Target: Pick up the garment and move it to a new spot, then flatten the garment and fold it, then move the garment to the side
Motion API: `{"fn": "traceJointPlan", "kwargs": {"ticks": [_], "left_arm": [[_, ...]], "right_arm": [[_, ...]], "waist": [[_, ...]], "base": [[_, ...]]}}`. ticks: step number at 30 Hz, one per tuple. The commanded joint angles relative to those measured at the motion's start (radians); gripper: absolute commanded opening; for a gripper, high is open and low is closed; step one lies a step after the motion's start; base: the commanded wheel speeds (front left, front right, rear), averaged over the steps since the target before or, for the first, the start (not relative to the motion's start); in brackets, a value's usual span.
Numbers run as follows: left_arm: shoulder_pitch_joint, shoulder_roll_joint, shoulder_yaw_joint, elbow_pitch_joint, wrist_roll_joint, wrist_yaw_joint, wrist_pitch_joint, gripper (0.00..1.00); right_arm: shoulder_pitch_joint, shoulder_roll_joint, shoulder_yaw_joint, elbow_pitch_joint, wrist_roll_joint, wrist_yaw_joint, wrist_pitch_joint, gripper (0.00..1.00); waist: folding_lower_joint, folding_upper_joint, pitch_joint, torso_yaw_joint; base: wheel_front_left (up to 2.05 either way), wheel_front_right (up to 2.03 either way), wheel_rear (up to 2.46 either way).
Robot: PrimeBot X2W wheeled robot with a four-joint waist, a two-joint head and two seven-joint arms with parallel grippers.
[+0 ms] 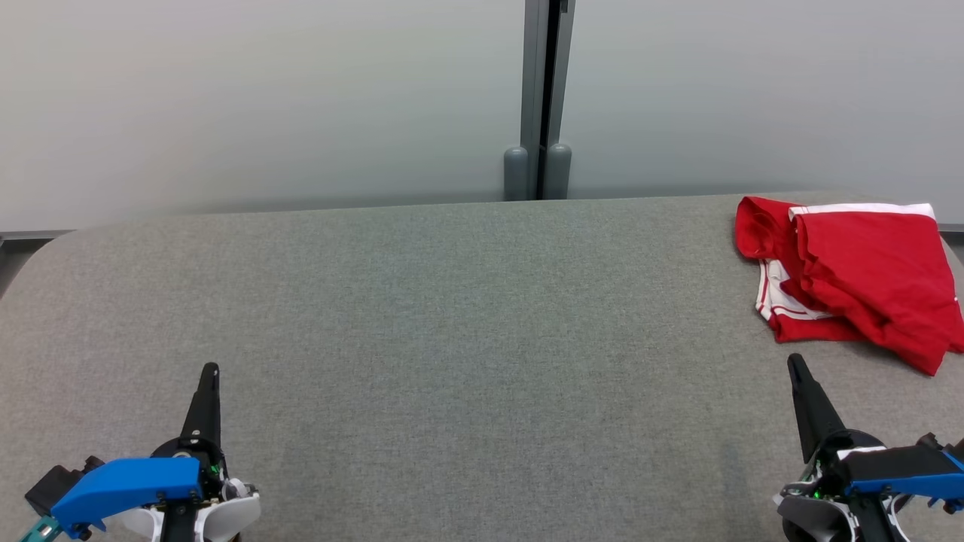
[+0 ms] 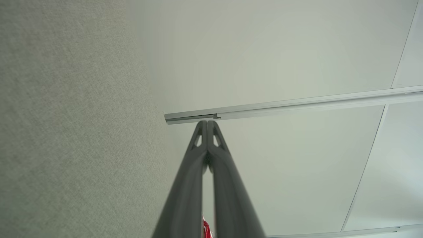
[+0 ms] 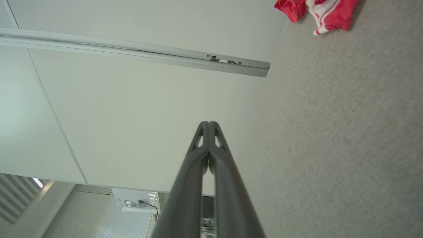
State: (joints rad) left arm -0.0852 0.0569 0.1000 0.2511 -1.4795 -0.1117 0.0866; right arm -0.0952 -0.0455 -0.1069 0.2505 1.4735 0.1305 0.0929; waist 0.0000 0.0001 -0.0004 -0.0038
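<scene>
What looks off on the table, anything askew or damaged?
The red garment lies crumpled at the far right corner of the grey table, bunched and folded over itself, close to the edge. No spill or damage visible. The left gripper and right gripper are shut, clear of it.

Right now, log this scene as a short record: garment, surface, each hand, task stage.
garment: red with white trim, crumpled, at the far right of the table
table: grey fabric top, rounded corners
left hand: shut, holding nothing, raised over the table at the near left
right hand: shut, holding nothing, at the near right, just short of the garment and not touching it
backdrop: pale wall panels with a grey post
task stage: garment not yet picked up
</scene>
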Motion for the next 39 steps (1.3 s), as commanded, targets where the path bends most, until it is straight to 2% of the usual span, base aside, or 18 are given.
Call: {"fn": "traceJointPlan", "kwargs": {"ticks": [1, 19, 39], "left_arm": [[-0.017, -0.001, 0.006, -0.007, -0.015, -0.008, 0.003, 0.00], [-0.030, -0.009, 0.016, -0.008, -0.139, -0.026, 0.032, 0.00], [-0.029, -0.008, 0.016, -0.007, -0.134, -0.022, 0.031, 0.00]], "right_arm": [[-0.013, -0.008, -0.004, -0.006, 0.016, 0.000, 0.005, 0.00], [-0.020, -0.008, -0.009, -0.007, 0.145, 0.000, 0.024, 0.00], [-0.020, -0.008, -0.009, -0.007, 0.141, 0.000, 0.024, 0.00]], "waist": [[0.0000, -0.0001, 0.000, 0.000], [0.0000, -0.0001, 0.004, 0.004], [0.0000, -0.0001, 0.004, 0.004]], "base": [[0.00, 0.00, 0.00], [0.00, 0.00, 0.00], [0.00, 0.00, 0.00]]}}
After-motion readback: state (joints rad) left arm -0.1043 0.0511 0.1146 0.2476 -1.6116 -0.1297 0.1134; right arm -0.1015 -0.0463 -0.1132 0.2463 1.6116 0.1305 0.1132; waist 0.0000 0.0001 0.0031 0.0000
